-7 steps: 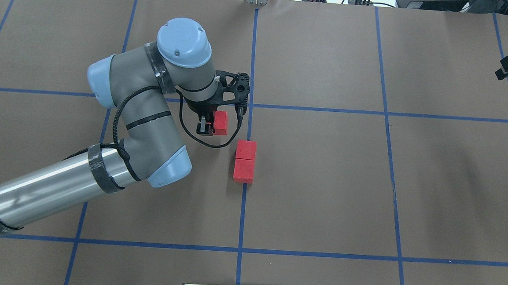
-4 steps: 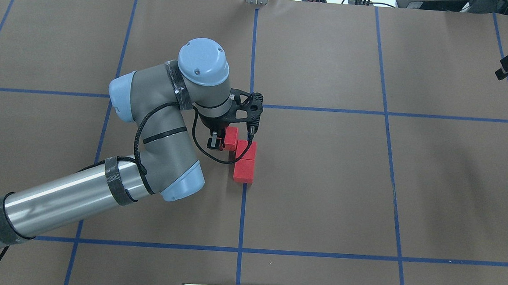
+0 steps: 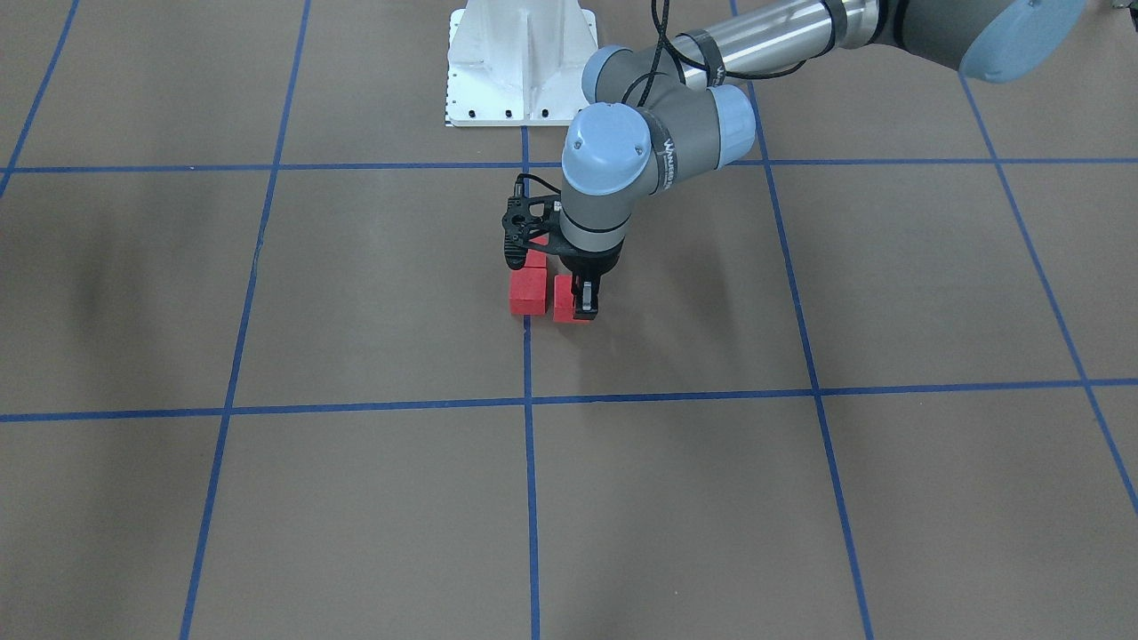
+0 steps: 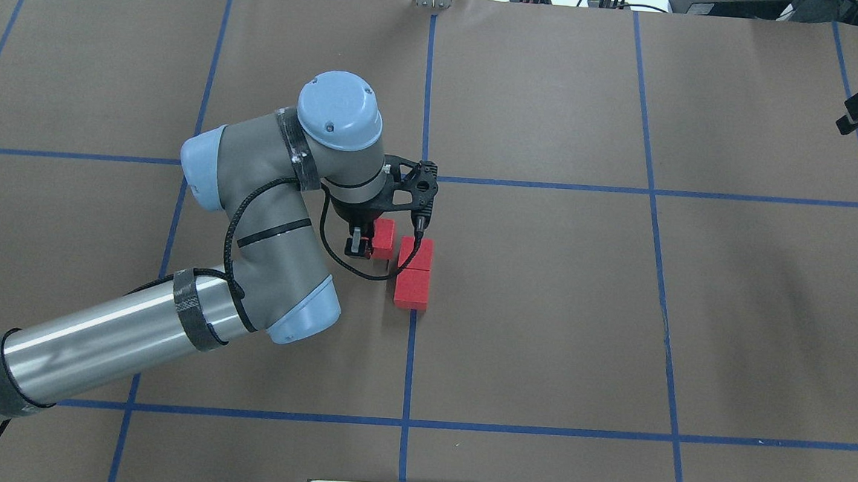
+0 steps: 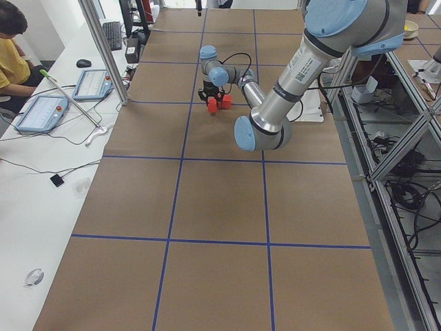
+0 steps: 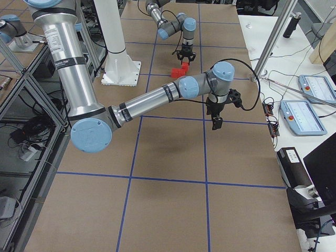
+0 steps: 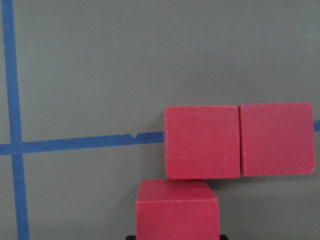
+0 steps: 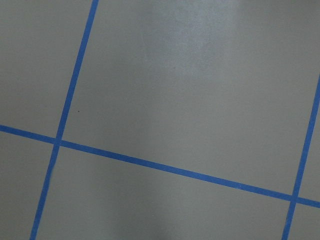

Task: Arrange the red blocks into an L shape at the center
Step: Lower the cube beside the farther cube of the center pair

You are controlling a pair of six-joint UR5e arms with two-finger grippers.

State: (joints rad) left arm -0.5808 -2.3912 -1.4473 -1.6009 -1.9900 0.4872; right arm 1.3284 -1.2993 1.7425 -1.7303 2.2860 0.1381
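left gripper [image 4: 366,242] points straight down over the middle of the table [image 4: 543,330] and is clenched on the third red block [image 4: 383,238], with one black finger [image 4: 355,243] showing against the block's outer side in the overhead view. the other two lie end to end and touching along the blue centre line [image 4: 410,359]: the far red block [image 4: 415,253] on the side away from the robot's base and the near red block [image 4: 411,289] on the side toward it. the gripped block is drawn up on the robot's left of the far red block, at the outer end of the row, so the three read as an l. in the left wrist view it sits right against that block's side, a little off square toward the end of the row (whether the two faces actually touch, and whether the gripped block rests on the paper, cannot be told). right gripper [image 6: 216,124] hangs above bare grid well apart from the blocks, toward the table's end on the robot's right. it is released.
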